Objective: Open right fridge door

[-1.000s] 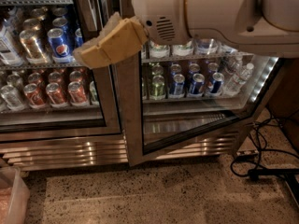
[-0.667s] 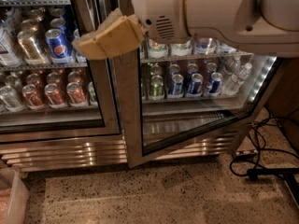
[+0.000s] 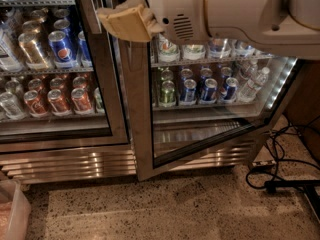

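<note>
Closest to you, the white arm (image 3: 225,11) comes in from 2 o'clock and lies almost level across the top of the view, wrist pointing toward 10 o'clock. The gripper (image 3: 125,21), with its tan pads, sits at about 11 o'clock, right at the upper part of the steel upright of the right fridge door (image 3: 137,114); you cannot tell whether it is spread or closed, nor whether it touches the frame. Black cables (image 3: 280,169) trail over the speckled floor (image 3: 150,209) at 4 o'clock.

The right fridge door stands partly swung out, its bottom rail running on a slant from 6 o'clock up toward 3 o'clock. Through and behind its glass, a green can (image 3: 167,91) and blue cans (image 3: 208,89) line a lit shelf. The left fridge door (image 3: 107,84) at 9 o'clock is closed over a Pepsi can (image 3: 62,49).

Compared with a second ago, the gripper is higher and slightly further toward 3 o'clock, while the door's angle looks about the same
</note>
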### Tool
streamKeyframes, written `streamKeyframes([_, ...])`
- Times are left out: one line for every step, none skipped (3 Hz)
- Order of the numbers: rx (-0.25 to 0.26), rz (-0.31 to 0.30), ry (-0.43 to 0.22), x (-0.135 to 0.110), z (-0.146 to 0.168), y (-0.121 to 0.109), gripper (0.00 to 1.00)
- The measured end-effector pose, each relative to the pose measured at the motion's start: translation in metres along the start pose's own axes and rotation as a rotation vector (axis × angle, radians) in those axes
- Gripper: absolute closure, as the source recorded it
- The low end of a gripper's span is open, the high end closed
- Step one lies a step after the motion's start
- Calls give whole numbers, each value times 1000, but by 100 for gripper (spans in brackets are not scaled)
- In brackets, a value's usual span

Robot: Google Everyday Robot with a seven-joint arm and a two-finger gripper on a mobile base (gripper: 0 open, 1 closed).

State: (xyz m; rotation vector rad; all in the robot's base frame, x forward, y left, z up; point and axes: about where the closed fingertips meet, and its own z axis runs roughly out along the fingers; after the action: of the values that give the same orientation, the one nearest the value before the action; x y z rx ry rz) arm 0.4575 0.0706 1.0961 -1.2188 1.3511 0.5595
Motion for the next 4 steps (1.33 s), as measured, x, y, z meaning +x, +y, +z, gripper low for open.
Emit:
streamKeyframes([0,0,0,3,-5,-4,87])
streamKeyframes([0,0,0,4,-8,-7,100])
streamKeyframes([0,0,0,9,-15,-15,100])
streamKeyframes([0,0,0,10,-17,-18,100])
